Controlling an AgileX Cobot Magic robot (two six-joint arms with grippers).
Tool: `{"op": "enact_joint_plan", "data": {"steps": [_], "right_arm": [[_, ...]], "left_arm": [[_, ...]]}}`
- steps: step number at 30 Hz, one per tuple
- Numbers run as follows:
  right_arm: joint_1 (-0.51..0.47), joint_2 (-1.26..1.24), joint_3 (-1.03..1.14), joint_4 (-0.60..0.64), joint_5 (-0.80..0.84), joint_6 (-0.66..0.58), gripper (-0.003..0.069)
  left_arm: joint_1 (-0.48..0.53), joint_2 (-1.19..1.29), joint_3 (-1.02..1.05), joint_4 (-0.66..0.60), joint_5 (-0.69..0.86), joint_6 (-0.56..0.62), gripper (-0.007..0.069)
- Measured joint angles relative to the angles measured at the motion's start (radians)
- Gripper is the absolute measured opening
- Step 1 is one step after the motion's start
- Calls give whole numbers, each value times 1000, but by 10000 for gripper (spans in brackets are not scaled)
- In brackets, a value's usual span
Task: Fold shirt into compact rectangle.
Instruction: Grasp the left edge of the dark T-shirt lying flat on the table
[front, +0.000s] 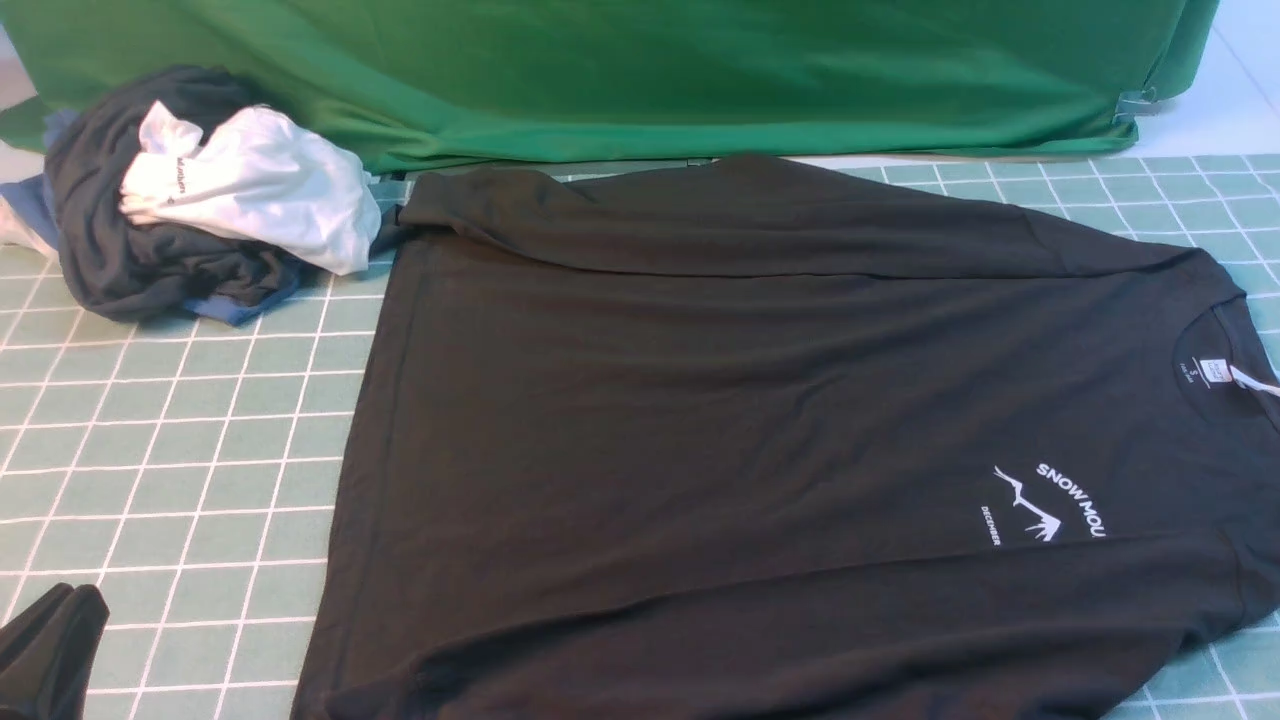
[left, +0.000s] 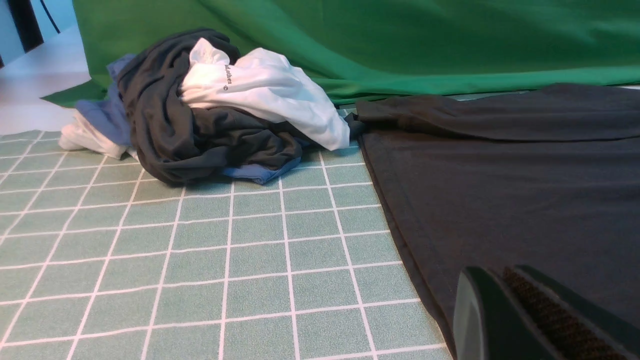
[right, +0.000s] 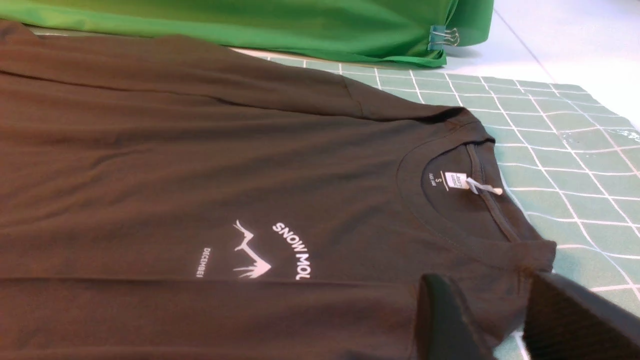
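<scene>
We see the black shirt (front: 700, 420) flat on the desk (front: 180, 450), collar just ahead of our released right tool (right: 487, 282), hem beside our left tool (left: 492, 280), whose grip we cannot tell.

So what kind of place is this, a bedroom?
Probably a robot test bench, not a home: a teal gridded cutting mat, a bright green cloth backdrop clipped up behind, and a black long-sleeved shirt spread flat.
</scene>
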Motion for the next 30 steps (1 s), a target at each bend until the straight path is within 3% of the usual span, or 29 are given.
{"op": "enact_joint_plan", "data": {"steps": [21,24,27,30], "right_arm": [[0,0,0,0,0,0,245],[0,0,0,0,0,0,245],[0,0,0,0,0,0,245],[0,0,0,0,0,0,245]], "left_arm": [[0,0,0,26,-15,3,35],[0,0,0,-87,-96,-34,35],[0,0,0,-280,-235,-113,35],[0,0,0,-325,-332,-131,35]]}}
